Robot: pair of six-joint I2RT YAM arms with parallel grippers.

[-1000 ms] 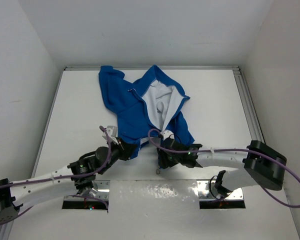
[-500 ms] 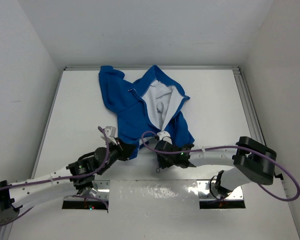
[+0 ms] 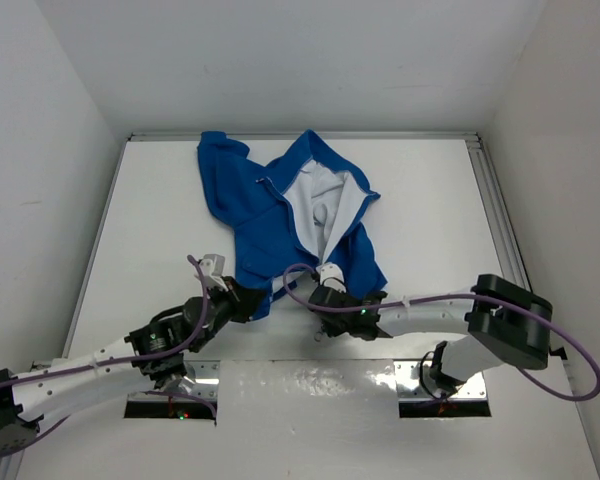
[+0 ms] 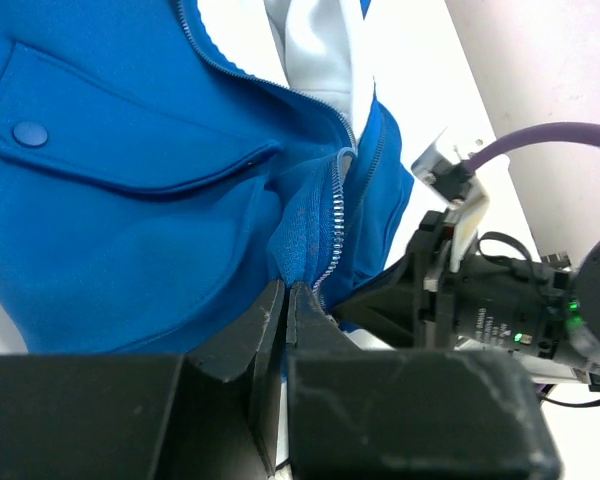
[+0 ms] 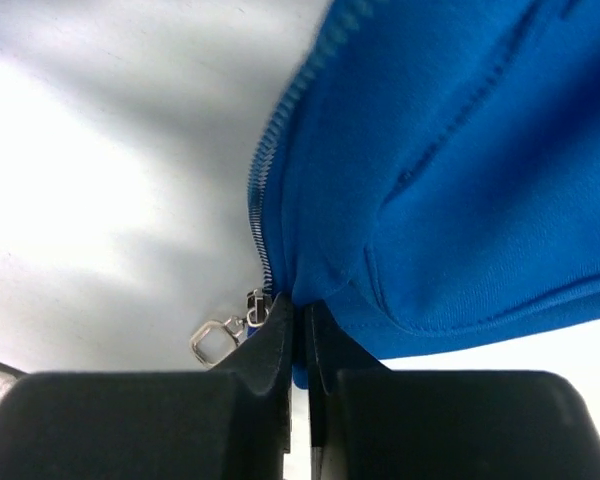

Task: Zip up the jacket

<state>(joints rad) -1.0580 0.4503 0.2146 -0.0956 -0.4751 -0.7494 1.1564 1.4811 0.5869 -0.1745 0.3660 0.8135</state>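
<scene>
The bright blue jacket [image 3: 270,215] lies spread at the middle back of the table, front open, white lining showing. My left gripper [image 3: 263,300] is shut on its lower hem beside the silver zipper teeth [image 4: 332,230]; in the left wrist view the jaws [image 4: 285,292] pinch a fold of blue fabric [image 4: 130,200]. Just to its right, my right gripper [image 3: 318,300] is shut on the other front edge's bottom corner [image 5: 300,305]. The silver slider and its square pull [image 5: 218,338] sit just left of those jaws, at the end of that side's teeth [image 5: 265,190].
White walls close in the table on three sides, and a metal rail [image 3: 495,215] runs along its right edge. A shiny metal plate [image 3: 310,385] lies between the arm bases at the near edge. The right arm's wrist [image 4: 500,300] shows close in the left wrist view.
My right gripper has closed on the jacket's bottom corner after shifting slightly left. The left gripper stayed shut on the hem and its arm moved a little.
</scene>
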